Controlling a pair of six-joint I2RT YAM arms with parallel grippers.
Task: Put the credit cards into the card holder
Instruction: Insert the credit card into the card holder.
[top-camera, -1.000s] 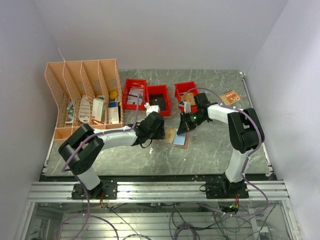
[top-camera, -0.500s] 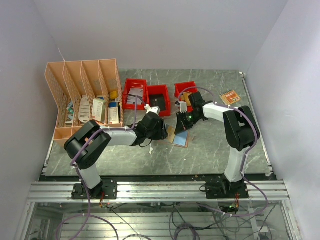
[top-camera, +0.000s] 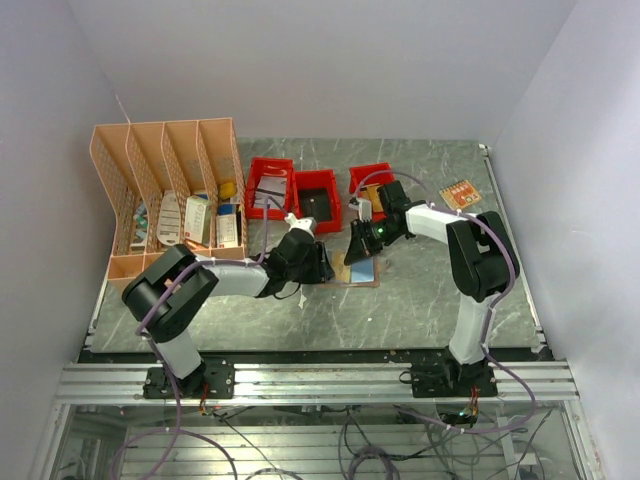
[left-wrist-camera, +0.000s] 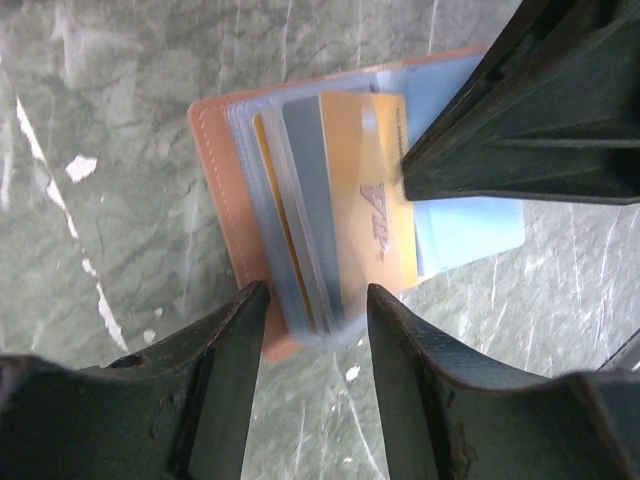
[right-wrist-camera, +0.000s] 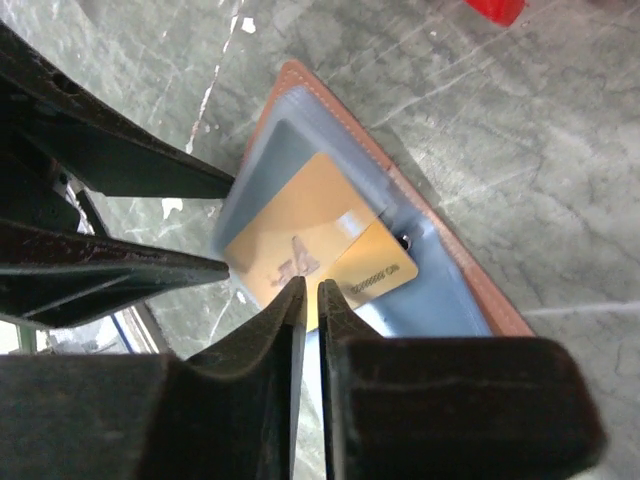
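Note:
The tan-brown card holder (top-camera: 362, 274) (left-wrist-camera: 215, 180) (right-wrist-camera: 440, 240) lies unfolded on the table with its clear sleeves fanned. A gold credit card (left-wrist-camera: 365, 190) (right-wrist-camera: 300, 240) sits partly inside a sleeve, and a light blue card (left-wrist-camera: 465, 225) lies under it. My left gripper (top-camera: 322, 265) (left-wrist-camera: 318, 300) is open, its fingers (left-wrist-camera: 235, 350) straddling the end of the sleeve stack. My right gripper (top-camera: 358, 246) (right-wrist-camera: 310, 290) is shut, with only a sliver between the jaws, and its tips rest on the gold card's near edge.
Three red bins (top-camera: 270, 187) (top-camera: 316, 198) (top-camera: 370, 178) stand just behind the card holder. A big peach organizer (top-camera: 165, 190) fills the back left. A small orange board (top-camera: 460, 192) lies at the back right. The two grippers are close together over the holder.
My right gripper has shifted slightly left over the card holder with the gold card. My left gripper has shifted slightly toward the holder's left end.

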